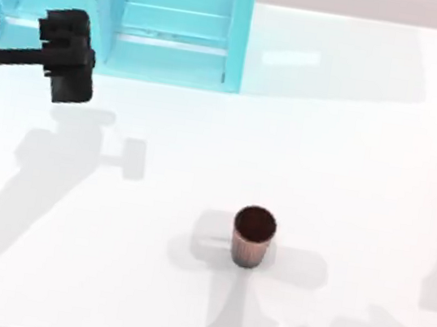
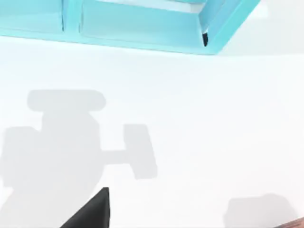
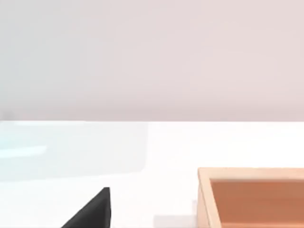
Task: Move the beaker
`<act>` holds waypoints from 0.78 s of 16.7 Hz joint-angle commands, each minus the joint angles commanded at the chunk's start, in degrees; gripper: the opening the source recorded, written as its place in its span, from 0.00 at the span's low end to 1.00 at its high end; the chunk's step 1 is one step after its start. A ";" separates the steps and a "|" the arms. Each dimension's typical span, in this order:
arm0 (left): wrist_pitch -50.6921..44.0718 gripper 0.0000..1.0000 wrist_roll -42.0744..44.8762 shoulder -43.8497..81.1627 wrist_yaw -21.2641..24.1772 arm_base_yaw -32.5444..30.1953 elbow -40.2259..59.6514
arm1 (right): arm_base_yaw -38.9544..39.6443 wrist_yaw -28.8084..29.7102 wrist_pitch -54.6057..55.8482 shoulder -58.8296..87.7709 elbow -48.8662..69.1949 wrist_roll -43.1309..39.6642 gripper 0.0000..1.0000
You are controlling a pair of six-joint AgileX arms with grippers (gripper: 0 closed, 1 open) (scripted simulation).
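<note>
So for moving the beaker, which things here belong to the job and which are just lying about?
Job:
- beaker, upright on the table
- left gripper, far left, well away from it

Lying about:
- turquoise cabinet at the back
- orange-brown box, in the right wrist view

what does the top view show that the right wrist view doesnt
Top view alone: the beaker standing upright on the table, apart from everything, and the left claw up at the table's left, beside the turquoise structure.

Right wrist view alone: the corner of an orange-tan box with a raised rim, resting on the table, plus a dark wedge at the picture's edge, probably part of the right arm's own claw.

Both: the white table.
</note>
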 joint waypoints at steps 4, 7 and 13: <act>-15.03 1.00 -8.24 22.81 0.06 -8.47 22.41 | 0.00 0.00 0.00 0.00 0.00 0.00 1.00; -25.64 1.00 -13.97 39.07 0.17 -14.60 38.30 | 0.00 0.00 0.00 0.00 0.00 0.00 1.00; -42.53 1.00 -22.93 64.89 0.42 -24.60 63.55 | 0.00 0.00 0.00 0.00 0.00 0.00 1.00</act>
